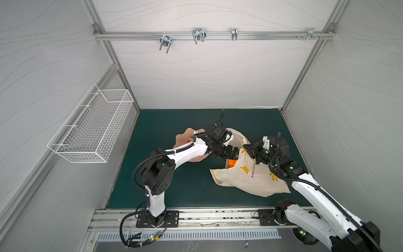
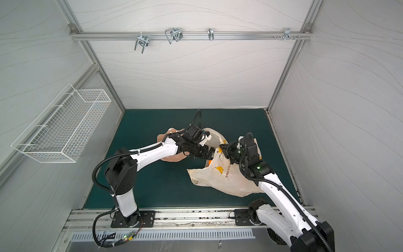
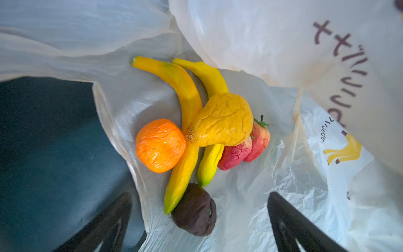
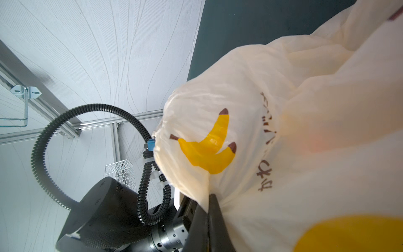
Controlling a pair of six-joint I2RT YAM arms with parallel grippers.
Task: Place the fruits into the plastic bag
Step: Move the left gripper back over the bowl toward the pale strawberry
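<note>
1. Left gripper (image 3: pixel 199 197) hangs spread and empty at the bag (image 3: pixel 250 218) mouth; fruits (image 3: pixel 220 122) lie inside the bag, straight ahead of it.
2. Right gripper (image 4: pixel 212 209) pinches the bag's rim, likely holding the mouth up.

The only writing I can find is on the plastic bag (image 3: pixel 250 207). A curved row of large dark brown Japanese characters (image 3: pixel 342 65) is warped by the folds, so I cannot read it surely. A much smaller line (image 3: pixel 325 131) of the same script runs beside a yellow banana-bunch print (image 3: pixel 344 150). From my right wrist, a creased column of characters (image 4: pixel 267 141) stands by another banana print (image 4: pixel 209 150). In both top views it is too small to read.
</note>
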